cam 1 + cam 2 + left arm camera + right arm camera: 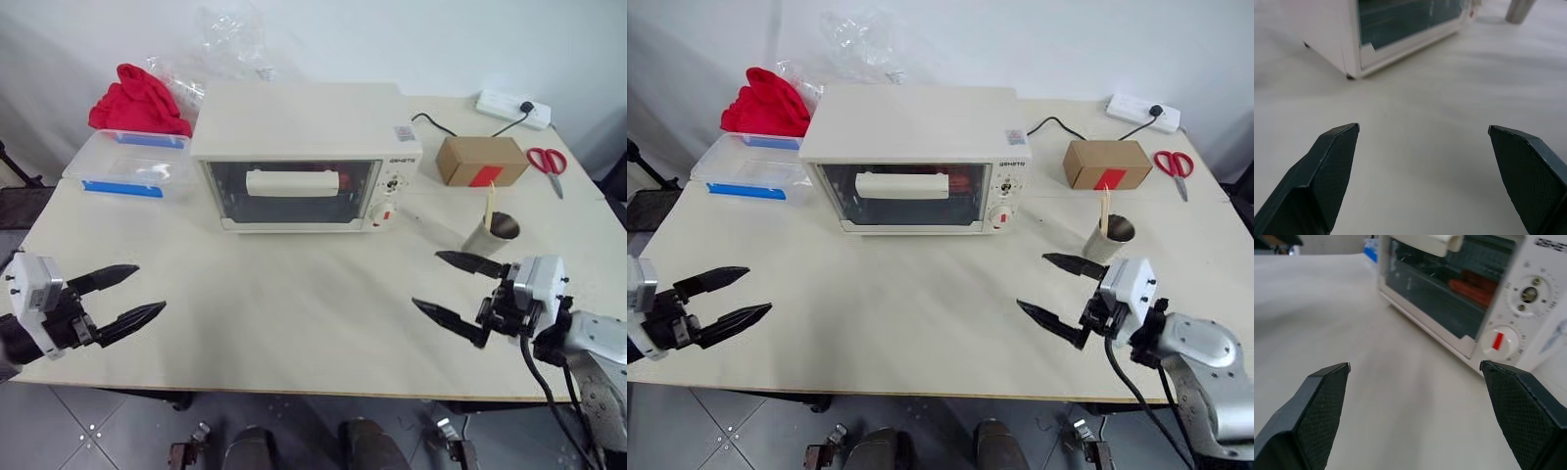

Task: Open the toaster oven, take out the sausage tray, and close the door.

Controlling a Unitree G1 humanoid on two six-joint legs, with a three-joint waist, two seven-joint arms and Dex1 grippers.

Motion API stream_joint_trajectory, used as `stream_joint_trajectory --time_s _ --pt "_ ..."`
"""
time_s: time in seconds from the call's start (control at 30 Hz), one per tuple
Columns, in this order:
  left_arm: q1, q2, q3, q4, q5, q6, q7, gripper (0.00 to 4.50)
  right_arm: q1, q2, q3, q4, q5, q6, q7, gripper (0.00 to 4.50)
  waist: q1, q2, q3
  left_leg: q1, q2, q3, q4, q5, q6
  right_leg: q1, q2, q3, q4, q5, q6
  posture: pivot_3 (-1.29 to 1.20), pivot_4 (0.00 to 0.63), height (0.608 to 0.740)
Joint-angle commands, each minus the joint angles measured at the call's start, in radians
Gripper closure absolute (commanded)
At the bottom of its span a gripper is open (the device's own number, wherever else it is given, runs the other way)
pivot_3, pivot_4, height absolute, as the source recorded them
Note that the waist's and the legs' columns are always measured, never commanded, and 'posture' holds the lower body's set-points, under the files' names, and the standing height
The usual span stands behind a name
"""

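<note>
A cream-white boxy toaster oven sits centred on a pale table, its glass door closed. Two open black-fingered grippers hover empty: left gripper at eight o'clock, right gripper at four o'clock.

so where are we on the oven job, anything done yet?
Nothing done yet. The cream-white boxy toaster oven has its glass door shut, and the red sausages on their tray sit inside behind the glass. Nothing in hand: the left claw and the right claw hover open over the pale table, short of the oven. Left: open the door, pull the tray, close up.
</note>
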Motion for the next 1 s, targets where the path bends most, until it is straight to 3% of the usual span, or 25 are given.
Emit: stream_joint_trajectory --time_s 0.03,0.1,0.3,0.43,0.7,1.0 --pt "-0.016 -0.013 0.013 -0.001 0.018 -0.030 0.036 0.00 -0.046 -0.004 0.034 0.031 -0.013 -0.004 0.024 0.05 -0.002 0.000 0.000 0.000 0.000 0.000 0.000 0.000 0.000 0.000 0.000 0.000 0.000 0.000 0.000 0.00 0.150 0.740" --pt "-0.025 -0.016 0.011 0.006 0.016 -0.020 0.048 0.00 -0.095 -0.002 0.070 0.043 -0.012 0.027 0.023 0.05 -0.006 0.001 0.000 0.000 0.000 0.001 0.000 0.000 0.000 -0.002 0.001 0.000 0.001 0.000 0.000 0.00 0.150 0.740" --pt "-0.126 -0.037 0.070 0.021 -0.164 0.113 0.108 0.00 -0.346 0.091 0.154 0.045 0.105 0.262 -0.084 0.05 -0.011 0.001 0.001 0.000 0.004 0.003 0.002 0.000 -0.001 -0.005 0.001 0.002 0.006 0.000 0.000 0.00 0.150 0.740" --pt "-0.181 -0.039 0.044 0.000 -0.249 0.183 0.120 0.00 -0.558 0.174 0.263 0.128 0.038 0.340 -0.136 0.05 -0.015 0.001 0.000 -0.002 0.003 0.007 0.003 0.001 -0.002 -0.014 -0.001 0.001 0.016 0.000 0.000 0.00 0.150 0.740" --pt "-0.177 -0.069 -0.007 -0.032 -0.230 0.182 0.145 0.00 -0.707 0.283 0.327 0.223 -0.014 0.372 -0.175 0.05 -0.032 0.001 0.000 -0.003 0.003 0.011 0.002 0.000 -0.001 -0.017 -0.003 -0.002 0.018 0.000 0.000 0.00 0.150 0.740" --pt "-0.176 -0.078 -0.017 -0.032 -0.212 0.158 0.157 0.00 -0.765 0.353 0.337 0.279 -0.027 0.315 -0.102 0.05 -0.046 0.001 0.000 -0.003 0.005 0.013 0.002 0.000 -0.001 -0.019 -0.002 -0.002 0.018 0.000 0.000 0.00 0.150 0.740"
